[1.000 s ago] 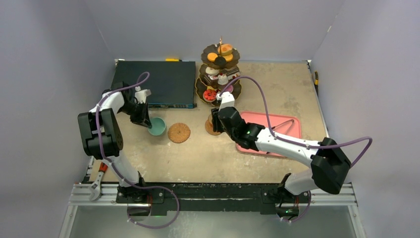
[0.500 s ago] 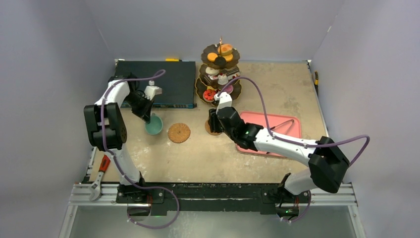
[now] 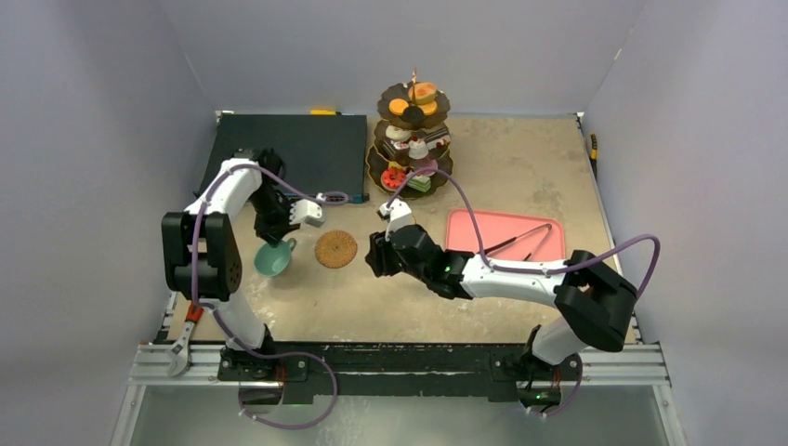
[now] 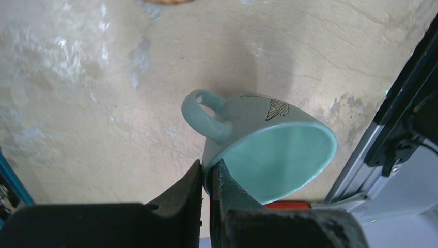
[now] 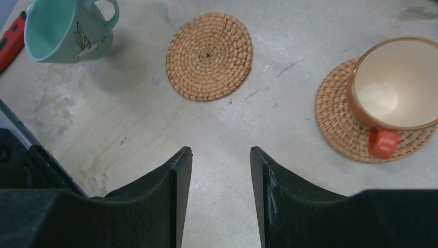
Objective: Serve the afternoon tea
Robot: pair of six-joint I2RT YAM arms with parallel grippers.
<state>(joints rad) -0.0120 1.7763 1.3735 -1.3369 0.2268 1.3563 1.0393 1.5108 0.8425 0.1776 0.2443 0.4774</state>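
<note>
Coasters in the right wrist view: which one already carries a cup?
The coaster on the picture's right, under the tan cup; the other coaster, nearer the teal cup, is bare.

Teal cup (image 4: 268, 150) tilting on its side, rim pinched by left pincer (image 4: 207, 174). Tan cup (image 5: 397, 82) sitting upright on one woven coaster (image 5: 335, 124); other coaster (image 5: 209, 56) lying bare between both cups.

The scuffed beige table (image 3: 520, 177) carries a flat dark box (image 3: 307, 149) at upper left, a three-tier stand (image 3: 411, 139) at top centre just beside it, a pink tray (image 3: 506, 223) right of centre, and a bare woven coaster (image 3: 335, 249) mid-frame; a second woven coaster (image 5: 335, 124) shows at the right of the right wrist view
</note>
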